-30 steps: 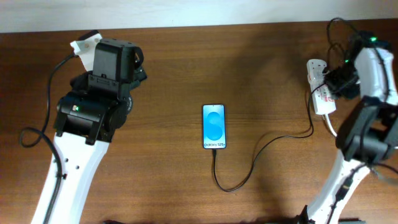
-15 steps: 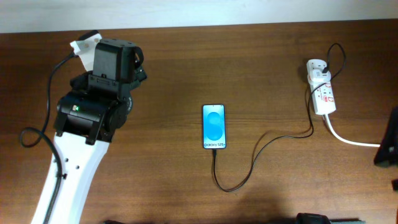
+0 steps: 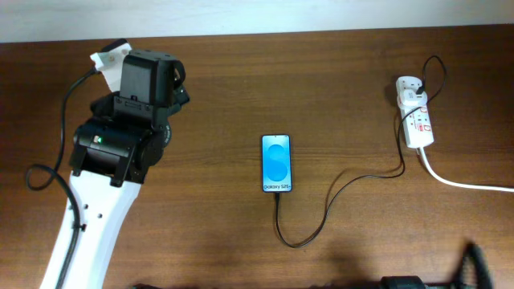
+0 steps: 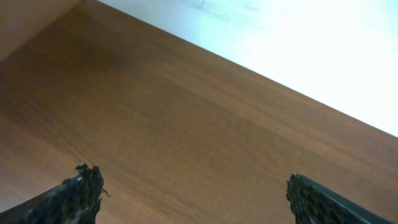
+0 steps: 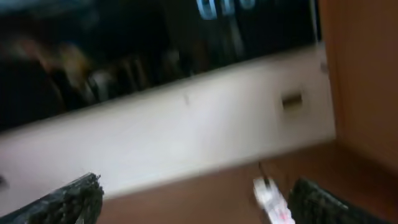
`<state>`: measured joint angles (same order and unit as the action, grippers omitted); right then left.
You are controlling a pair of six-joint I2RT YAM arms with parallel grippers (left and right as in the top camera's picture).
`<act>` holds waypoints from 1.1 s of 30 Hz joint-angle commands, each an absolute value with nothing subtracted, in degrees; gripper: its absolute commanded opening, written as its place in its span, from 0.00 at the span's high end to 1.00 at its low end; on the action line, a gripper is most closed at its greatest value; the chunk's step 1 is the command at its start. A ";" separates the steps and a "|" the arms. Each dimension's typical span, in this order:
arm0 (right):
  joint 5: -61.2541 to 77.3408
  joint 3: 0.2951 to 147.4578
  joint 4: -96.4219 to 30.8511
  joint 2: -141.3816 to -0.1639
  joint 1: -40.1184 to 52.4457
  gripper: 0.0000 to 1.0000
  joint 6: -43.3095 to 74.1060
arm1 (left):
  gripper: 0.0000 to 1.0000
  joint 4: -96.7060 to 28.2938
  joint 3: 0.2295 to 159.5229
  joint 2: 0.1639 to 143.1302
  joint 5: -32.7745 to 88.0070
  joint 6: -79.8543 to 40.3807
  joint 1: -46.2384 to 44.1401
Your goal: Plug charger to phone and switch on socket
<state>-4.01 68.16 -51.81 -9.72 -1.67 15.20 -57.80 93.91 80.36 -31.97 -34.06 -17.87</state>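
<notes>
At the middle of the worktop, seen from overhead, the phone lies flat with its screen up and lit blue, its long edges running 12 to 6 o'clock. The charger meets the phone's 6 o'clock edge and loops on towards 6 o'clock. It then swings out towards 3 o'clock and climbs to the socket. Whether its tip sits fully in the port is too small to tell.

The socket lies at about 2 o'clock, near the worktop's 3 o'clock edge and well apart from the phone, its length also running 12 to 6. A black plug sits in its 12 o'clock end. A white cord leaves its 6 o'clock end and runs off the 3 o'clock edge. The switch position cannot be read.

The worktop's 12 o'clock edge meets a white wall. The left arm fills the 9 o'clock side, well apart from the phone, with bare wood between them.

In the left wrist view the left gripper has its fingers wide apart above bare wood, holding nothing. The right wrist view is blurred. There the right gripper also stands with fingers wide apart, nothing clamped, and the socket shows small and distant between them, nearer the finger at 3 o'clock
</notes>
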 commanded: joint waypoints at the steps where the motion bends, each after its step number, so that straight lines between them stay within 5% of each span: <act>1: -4.60 45.10 -29.54 -8.64 -2.17 0.02 14.59 | 0.01 -57.82 93.78 80.01 -32.80 -33.58 -17.72; 6: 1.15 12.43 11.77 -8.43 -1.98 0.02 14.57 | 0.01 -57.80 93.78 80.01 -32.80 -33.58 -17.72; 11: 6.24 0.25 13.06 -0.27 -7.20 0.01 12.43 | 0.00 -57.82 93.78 80.01 -32.80 -33.58 -17.72; 17: 6.22 0.32 -4.10 -0.23 -7.40 0.02 5.08 | 0.01 -57.82 93.78 80.01 -32.80 -33.58 -17.72; 33: 5.37 0.32 -4.08 -0.25 -2.96 0.02 5.10 | 0.01 -57.82 93.78 80.01 -32.80 -33.58 -17.72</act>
